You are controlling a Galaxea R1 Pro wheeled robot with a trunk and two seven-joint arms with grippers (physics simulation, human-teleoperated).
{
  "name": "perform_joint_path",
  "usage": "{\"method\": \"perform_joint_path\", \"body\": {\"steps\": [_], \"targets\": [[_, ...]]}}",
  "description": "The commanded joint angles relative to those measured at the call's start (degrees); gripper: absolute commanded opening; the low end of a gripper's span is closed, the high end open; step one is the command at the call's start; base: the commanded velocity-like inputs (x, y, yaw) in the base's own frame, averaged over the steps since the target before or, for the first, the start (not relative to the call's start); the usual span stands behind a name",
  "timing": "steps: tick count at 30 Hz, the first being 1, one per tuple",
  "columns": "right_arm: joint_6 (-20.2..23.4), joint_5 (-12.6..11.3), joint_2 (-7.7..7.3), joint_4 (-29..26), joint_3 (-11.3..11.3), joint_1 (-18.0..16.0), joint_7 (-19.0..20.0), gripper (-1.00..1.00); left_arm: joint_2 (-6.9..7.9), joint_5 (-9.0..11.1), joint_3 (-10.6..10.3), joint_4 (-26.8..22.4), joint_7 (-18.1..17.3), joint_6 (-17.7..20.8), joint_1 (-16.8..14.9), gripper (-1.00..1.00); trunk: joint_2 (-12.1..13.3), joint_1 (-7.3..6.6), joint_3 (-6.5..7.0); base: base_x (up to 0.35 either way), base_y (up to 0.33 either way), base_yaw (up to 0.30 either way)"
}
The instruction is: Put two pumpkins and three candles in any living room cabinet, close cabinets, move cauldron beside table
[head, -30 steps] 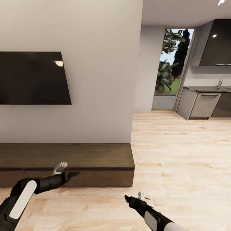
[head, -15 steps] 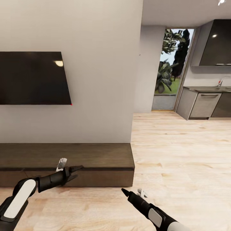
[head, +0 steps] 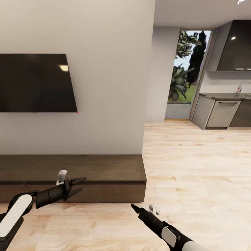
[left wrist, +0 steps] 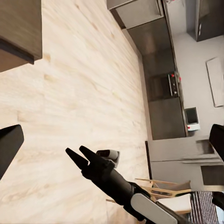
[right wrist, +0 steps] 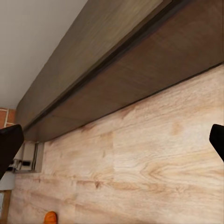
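The low dark-brown cabinet [head: 73, 177] runs along the foot of the beige wall [head: 111, 87], its flat front panels shut, its right end stopping where the wall ends and the light plank floor [head: 195, 167] opens toward the kitchen. In the right wrist view the same cabinet [right wrist: 116, 70] shows as a long dark top and front above the floor boards, and a small orange shape [right wrist: 50, 217] sits at the very edge of that picture; it may be one of the pumpkins, though too little of it shows to be sure. The left hand [head: 81, 184] hovers in front of the cabinet's front panel, just off it, with its two dark fingers spread in a narrow fork and nothing between them. The right hand [head: 135, 208] hangs lower over the bare floor, well apart from the cabinet, its fingers reading as a single point in the head view; in the left wrist view the same hand [left wrist: 77, 156] shows two tips set a little apart, holding nothing. A dark television [head: 35, 83] hangs on the wall above the cabinet. Farther back, a tall glazed door [head: 186, 75] shows green plants outside, and grey kitchen units [head: 223, 113] stand under a dark upper cupboard [head: 235, 47].
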Motion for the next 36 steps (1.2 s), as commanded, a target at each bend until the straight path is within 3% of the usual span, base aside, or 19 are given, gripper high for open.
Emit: {"method": "perform_joint_path", "body": {"steps": [1,6,10,14,20,25,28,36], "targets": [[0.2,-0.6,-0.03,0.1,0.4,0.0,0.2,1.0,0.08,0.0,-0.5,-0.2,-0.4,0.1,0.0,1.0,-0.4,0.22,-0.24,0.0,0.0,0.0],[0.1,-0.6,0.02,-0.3,0.4,0.0,0.3,1.0,0.36,2.1,-1.6,0.0,-0.4,0.1,0.0,1.0,-2.5,1.32,-1.14,0.0,0.0,0.0],[0.2,-0.5,0.03,-0.4,0.3,0.0,0.7,1.0,2.89,5.0,-2.1,0.1,-0.4,0.1,0.0,1.0,-4.1,2.2,-1.86,0.0,0.0,0.0],[0.2,-0.6,0.03,-0.3,0.4,0.0,2.4,1.0,3.87,6.7,-2.6,0.2,-0.4,0.1,0.0,1.0,-5.7,3.08,-2.58,0.0,0.0,0.0],[0.2,-0.6,0.13,-0.1,0.3,0.0,2.8,1.0,3.95,7.1,-2.9,-0.2,-0.4,0.1,0.0,1.0,-8.1,4.4,-3.65,0.0,0.0,0.0],[0.3,-0.6,0.23,-0.4,0.2,0.0,2.3,1.0,3.76,8.0,-6.9,-0.6,-0.5,0.1,0.0,1.0,-10.1,5.5,-4.55,0.0,0.0,0.0],[0.6,-0.7,0.32,-0.3,0.0,0.0,2.1,1.0,3.84,10.0,-8.5,-0.6,-0.7,0.0,0.0,1.0,-11.3,6.15,-5.09,0.0,0.0,0.0],[0.5,-0.6,0.53,-0.5,-0.3,0.0,1.9,1.0,3.9,10.7,-8.9,-0.6,-0.7,0.0,0.0,1.0,-14.5,7.91,-6.52,0.0,0.0,0.0]]}}
